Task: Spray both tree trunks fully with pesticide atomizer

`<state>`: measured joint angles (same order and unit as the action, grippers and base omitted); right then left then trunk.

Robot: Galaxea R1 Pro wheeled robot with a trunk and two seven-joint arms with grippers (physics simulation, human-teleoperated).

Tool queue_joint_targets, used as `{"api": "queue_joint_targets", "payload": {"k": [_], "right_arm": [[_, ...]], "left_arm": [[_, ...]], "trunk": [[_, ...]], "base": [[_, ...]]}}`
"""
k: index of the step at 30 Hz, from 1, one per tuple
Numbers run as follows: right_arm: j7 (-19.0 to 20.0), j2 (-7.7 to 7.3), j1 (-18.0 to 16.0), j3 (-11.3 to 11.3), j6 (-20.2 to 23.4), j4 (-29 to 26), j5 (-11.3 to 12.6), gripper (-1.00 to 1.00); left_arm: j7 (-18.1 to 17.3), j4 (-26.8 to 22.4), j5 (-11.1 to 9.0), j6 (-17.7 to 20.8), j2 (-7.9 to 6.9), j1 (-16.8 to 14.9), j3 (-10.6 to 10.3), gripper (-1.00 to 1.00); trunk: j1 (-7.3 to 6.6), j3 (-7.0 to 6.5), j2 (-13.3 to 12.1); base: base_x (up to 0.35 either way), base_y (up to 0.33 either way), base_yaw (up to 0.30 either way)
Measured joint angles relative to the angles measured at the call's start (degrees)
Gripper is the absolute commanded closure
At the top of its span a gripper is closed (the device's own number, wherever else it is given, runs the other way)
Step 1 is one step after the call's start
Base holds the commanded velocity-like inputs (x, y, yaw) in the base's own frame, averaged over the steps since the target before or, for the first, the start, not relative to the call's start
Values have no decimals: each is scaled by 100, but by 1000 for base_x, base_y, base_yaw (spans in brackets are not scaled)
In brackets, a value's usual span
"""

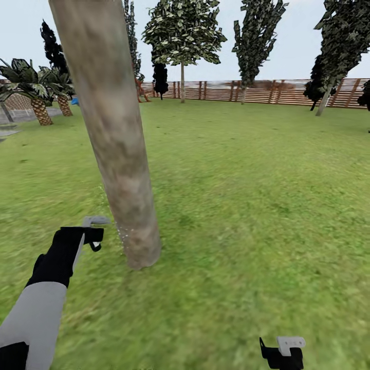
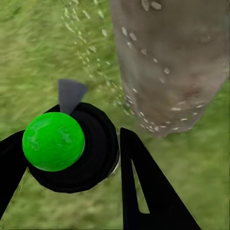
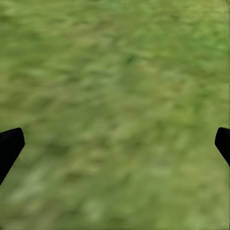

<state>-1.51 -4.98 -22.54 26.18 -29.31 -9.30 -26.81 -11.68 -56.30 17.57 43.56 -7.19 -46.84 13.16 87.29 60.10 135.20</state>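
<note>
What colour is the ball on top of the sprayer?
Bright green ball on a black sprayer, clearest in the left wrist view.

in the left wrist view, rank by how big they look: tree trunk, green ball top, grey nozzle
1. tree trunk, largest by far.
2. green ball top of the atomizer held in the left pincer; it sits nearer the camera, so true size is unsure.
3. grey nozzle, smallest.

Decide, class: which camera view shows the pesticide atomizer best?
The left wrist view: the atomizer, green ball on a black body, sits large between the left pincer's fingers. The head view shows it small and edge-on.
</note>
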Motion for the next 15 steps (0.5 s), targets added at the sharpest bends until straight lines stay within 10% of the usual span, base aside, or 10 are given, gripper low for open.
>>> {"api": "queue_joint_targets", "payload": {"k": [7,12,15], "right_arm": [[0,-3,0,-1,1,0,-1,-100],[0,-2,0,-1,0,0,-1,-100],[0,-3,0,-1,0,0,0,-100]], "left_arm": [[-77,-13,-36,153,81,-48,-719,100],[-421,-23,-212,284,-321,-135,-588,100],[-403,-20,-268,304,-232,-119,-600,100]], "trunk": [[1,1,0],[0,1,0],[1,1,0]], "base": [[0,0,24],[0,0,0],[0,-3,0]]}}
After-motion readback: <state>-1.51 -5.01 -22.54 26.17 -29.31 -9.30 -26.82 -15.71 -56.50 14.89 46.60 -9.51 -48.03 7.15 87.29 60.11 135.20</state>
